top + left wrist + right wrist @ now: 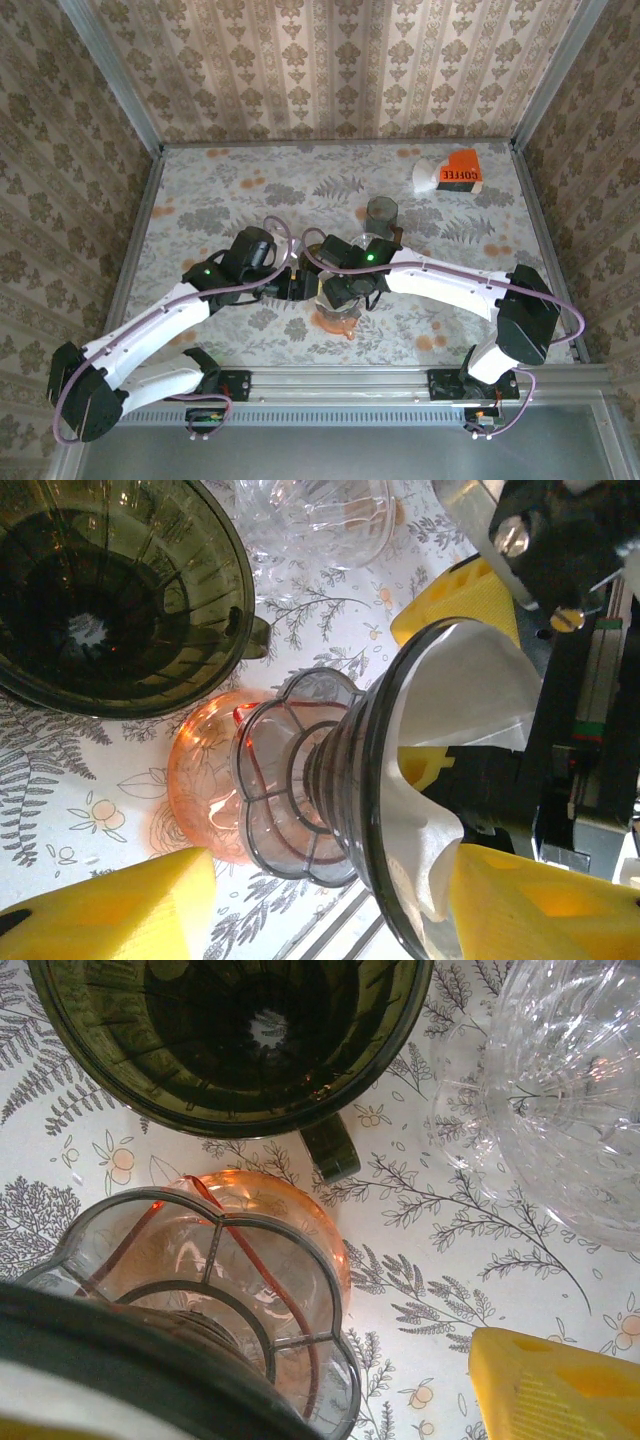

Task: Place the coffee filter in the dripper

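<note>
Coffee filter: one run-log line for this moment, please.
coffee filter: inside tilted grey dripper | right claw: open, straddling dripper rim | left claw: open, alongside

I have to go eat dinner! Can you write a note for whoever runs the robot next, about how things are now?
Left gripper: a finger on each side of the grey dripper; I cannot tell if it grips.
Right gripper: open, one finger inside the rim, one outside.
Things: the white filter is inside the grey dripper, which is over an orange jug.
Done: filter is in.
Left: probably press it snug, then pull both arms away.
</note>
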`<state>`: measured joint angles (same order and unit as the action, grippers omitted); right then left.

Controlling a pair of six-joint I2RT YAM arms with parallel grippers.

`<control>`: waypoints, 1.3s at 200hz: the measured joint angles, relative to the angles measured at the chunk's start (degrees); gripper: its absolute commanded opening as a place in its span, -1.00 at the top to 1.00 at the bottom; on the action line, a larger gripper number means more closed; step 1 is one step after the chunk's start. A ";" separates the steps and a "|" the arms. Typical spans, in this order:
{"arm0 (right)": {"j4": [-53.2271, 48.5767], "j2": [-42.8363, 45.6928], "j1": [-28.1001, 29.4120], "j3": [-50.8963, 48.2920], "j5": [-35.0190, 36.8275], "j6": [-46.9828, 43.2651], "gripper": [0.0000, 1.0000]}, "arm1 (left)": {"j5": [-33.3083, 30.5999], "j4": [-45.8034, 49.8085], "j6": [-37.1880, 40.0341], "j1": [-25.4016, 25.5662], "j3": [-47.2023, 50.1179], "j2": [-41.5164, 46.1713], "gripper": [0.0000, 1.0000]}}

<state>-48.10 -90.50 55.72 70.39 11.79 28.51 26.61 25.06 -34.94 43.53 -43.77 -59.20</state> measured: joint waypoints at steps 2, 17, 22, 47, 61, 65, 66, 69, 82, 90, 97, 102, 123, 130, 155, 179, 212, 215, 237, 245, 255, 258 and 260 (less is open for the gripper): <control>0.04 0.00 0.00 0.00 0.00 0.00 -0.53 | -0.07 -0.02 -0.02 0.00 0.00 -0.02 -0.21; 0.20 0.00 0.00 -0.02 0.00 0.00 -0.54 | -0.11 -0.57 0.00 0.00 0.00 -0.39 -0.15; 0.20 0.00 0.00 -0.02 0.02 0.02 -0.53 | -0.15 -0.76 -0.04 0.00 0.00 -0.61 -0.13; 0.20 0.00 0.00 -0.02 0.00 0.20 -0.53 | -0.61 -1.07 -0.02 0.00 0.00 -1.31 -0.02; 0.20 0.00 0.00 -0.02 0.00 0.20 -0.53 | -0.92 -1.05 -0.04 0.00 -0.02 -1.29 0.02; 0.20 0.00 0.00 -0.02 0.00 0.20 -0.53 | -0.96 -1.05 -0.11 0.00 -0.02 -1.29 0.02; 0.20 0.00 0.00 -0.02 0.00 0.20 -0.53 | -0.96 -1.05 -0.11 0.00 -0.02 -1.29 0.02; 0.20 0.00 0.00 -0.02 0.00 0.20 -0.53 | -1.01 -1.03 -0.13 0.00 -0.02 -1.29 0.02; 0.22 0.02 0.00 -0.02 0.00 0.20 -0.53 | -1.14 -1.01 -0.15 0.00 -0.02 -1.27 -0.03; 0.22 0.04 0.00 -0.02 0.00 0.20 -0.53 | -1.20 -0.94 -0.22 0.00 -0.02 -1.18 -0.04; 0.24 0.07 0.00 -0.04 0.02 0.20 -0.53 | -1.27 -0.83 -0.22 0.00 -0.02 -1.07 -0.04; 0.31 0.13 0.00 -0.11 0.02 0.20 -0.53 | -1.38 -0.70 -0.24 0.00 -0.02 -1.05 -0.04; 0.42 0.74 0.00 -0.37 0.04 0.20 -0.54 | -1.42 -0.57 -0.24 0.02 -0.02 -0.79 -0.04; 0.35 1.14 0.00 -0.44 0.04 0.17 -0.55 | -1.44 -0.57 -0.24 0.07 -0.02 -0.68 -0.04; 0.11 3.61 0.02 -0.44 0.09 0.17 -0.55 | -1.60 -0.57 -0.24 0.28 -0.02 -0.63 -0.03; -0.55 6.54 0.00 -0.44 0.31 0.22 -0.55 | -1.62 -0.59 -0.26 0.33 -0.02 -0.63 -0.03; -2.99 10.29 0.00 -0.50 1.53 0.83 -0.52 | -1.66 -0.57 -0.48 0.33 0.00 -0.57 -0.04; -3.30 10.69 0.00 -0.52 1.62 0.92 -0.52 | -1.64 -0.57 -0.50 0.33 0.00 -0.55 -0.04; -5.16 13.73 0.00 -0.83 2.73 1.84 -0.46 | -1.86 -0.59 -0.72 0.33 0.00 -0.33 -0.04; -5.66 14.40 0.00 -0.98 3.04 2.10 -0.43 | -1.86 -0.59 -0.85 0.33 0.00 -0.31 -0.04; -6.21 14.80 0.00 -1.25 3.32 2.38 -0.41 | -1.90 -0.57 -0.87 0.33 0.00 -0.31 -0.04; -6.34 14.82 0.00 -1.33 3.32 2.43 -0.41 | -1.92 -0.57 -0.87 0.33 0.02 -0.31 -0.04; -6.45 14.82 0.00 -1.42 3.37 2.60 -0.40 | -1.95 -0.55 -0.87 0.33 0.02 -0.31 -0.04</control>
<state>-54.54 -75.68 55.72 68.97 15.16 31.11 24.67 24.51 -35.81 43.86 -43.75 -59.51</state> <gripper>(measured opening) 0.711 0.519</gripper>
